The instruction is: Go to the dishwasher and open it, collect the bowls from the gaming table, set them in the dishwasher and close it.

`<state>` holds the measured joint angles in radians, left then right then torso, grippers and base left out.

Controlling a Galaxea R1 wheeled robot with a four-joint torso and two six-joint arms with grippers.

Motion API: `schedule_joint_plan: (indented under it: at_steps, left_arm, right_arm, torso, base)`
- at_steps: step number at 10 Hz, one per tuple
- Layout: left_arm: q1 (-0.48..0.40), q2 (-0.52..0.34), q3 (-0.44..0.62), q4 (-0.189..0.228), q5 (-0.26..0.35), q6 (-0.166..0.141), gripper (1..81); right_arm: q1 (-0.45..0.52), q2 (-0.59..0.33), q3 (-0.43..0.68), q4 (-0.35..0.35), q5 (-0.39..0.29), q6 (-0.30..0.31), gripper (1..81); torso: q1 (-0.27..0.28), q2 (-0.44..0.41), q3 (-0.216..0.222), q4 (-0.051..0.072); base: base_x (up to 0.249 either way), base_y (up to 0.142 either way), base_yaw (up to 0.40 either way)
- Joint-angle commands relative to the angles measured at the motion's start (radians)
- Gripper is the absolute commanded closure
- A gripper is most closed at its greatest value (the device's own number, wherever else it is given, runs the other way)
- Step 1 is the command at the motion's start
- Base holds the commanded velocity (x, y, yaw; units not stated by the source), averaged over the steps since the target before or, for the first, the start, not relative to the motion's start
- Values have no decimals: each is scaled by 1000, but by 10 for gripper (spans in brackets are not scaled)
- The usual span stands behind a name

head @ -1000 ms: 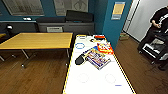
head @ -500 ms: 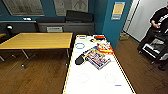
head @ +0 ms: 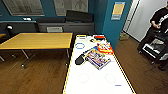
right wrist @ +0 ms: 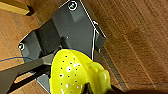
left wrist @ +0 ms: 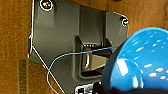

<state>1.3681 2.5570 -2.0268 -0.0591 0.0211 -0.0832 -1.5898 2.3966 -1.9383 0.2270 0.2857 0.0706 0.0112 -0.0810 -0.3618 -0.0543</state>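
The gaming table [head: 97,80], glossy white with a yellow rim, stretches away from me in the middle of the head view. In the left wrist view the bright blue bowl [left wrist: 147,60] hangs large above the wooden floor, with my left gripper [left wrist: 125,90] shut on its rim. In the right wrist view the yellow-green bowl [right wrist: 72,72], dotted with small holes, hangs above the floor in my right gripper [right wrist: 100,88], which is shut on its edge. The dishwasher is out of view.
On the gaming table lie colourful boxes [head: 98,58], a red box [head: 105,48], a blue ring [head: 80,46] and a dark object [head: 80,60]. A plain yellow wooden table [head: 37,40] stands to the left. A person [head: 160,22] stands at the right by a teal pillar [head: 112,25].
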Motion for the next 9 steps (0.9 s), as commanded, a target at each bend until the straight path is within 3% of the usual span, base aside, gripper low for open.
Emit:
schedule_joint_plan:
  at_steps: [1,4,5,9]
  left_arm:
    - [-11,23,-50,19,86,6,811]
    - [-10,82,-128,25,100,8,811]
    - [-10,100,-158,25,102,10,811]
    - [-1,163,-257,39,122,8,811]
  right_arm:
    - [9,-41,-2,-20,-73,0,811]
    - [9,-9,-39,-20,-74,-5,811]
    - [9,-5,-43,-20,-74,-6,811]
    - [7,-3,-43,-20,-74,-11,811]
  torso:
    - [0,0,0,0]
    - [0,0,0,0]
    - [0,0,33,0]
    - [-1,0,86,0]
  base:
    - [0,0,0]
    - [0,0,0]
    - [0,0,0]
    - [0,0,0]
